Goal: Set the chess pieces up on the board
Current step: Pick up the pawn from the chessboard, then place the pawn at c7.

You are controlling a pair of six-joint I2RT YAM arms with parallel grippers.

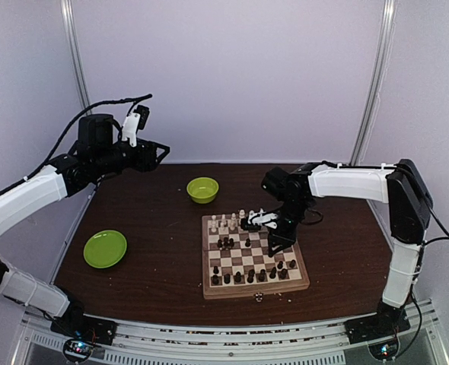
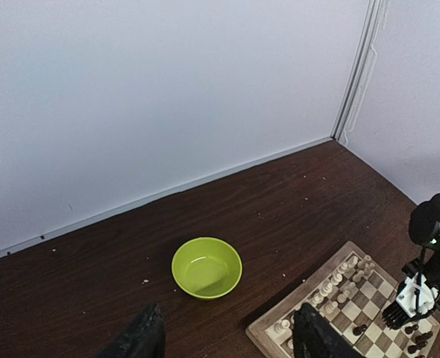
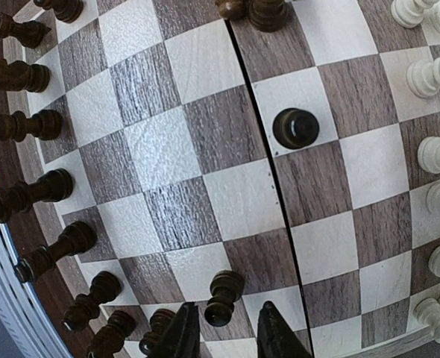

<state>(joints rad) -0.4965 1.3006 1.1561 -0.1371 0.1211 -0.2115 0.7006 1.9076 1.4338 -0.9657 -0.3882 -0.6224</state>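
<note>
Fingers (image 3: pixel 186 335) of the right gripper (image 3: pixel 229 307) stand part-open low over the board (image 3: pixel 168 194). A dark pawn (image 3: pixel 224 294) sits upright in the gap at their tips, and I can see neither finger touching it. They have hold of nothing.

The board lies flat on the table (image 1: pixel 148 228), right of the table's middle, and is turned slightly askew to the table's near edge. Its fold seam (image 3: pixel 268 179) runs side to side between the two camps. The white pieces (image 1: pixel 226 223) line the board's far rows and the dark pieces (image 1: pixel 251 275) its near rows, all upright. A second dark pawn (image 3: pixel 294 127) stands alone on a pale square just beside the seam, on the white side, and a few more dark men stand toward the board's middle.

The left gripper (image 2: pixel 230 319) hangs high, well to the left of the board, with its fingers part-open and nothing between them. A green bowl (image 1: pixel 202 189) sits beyond the board's far left corner. A green plate (image 1: pixel 105 249) lies well apart to the board's left.
</note>
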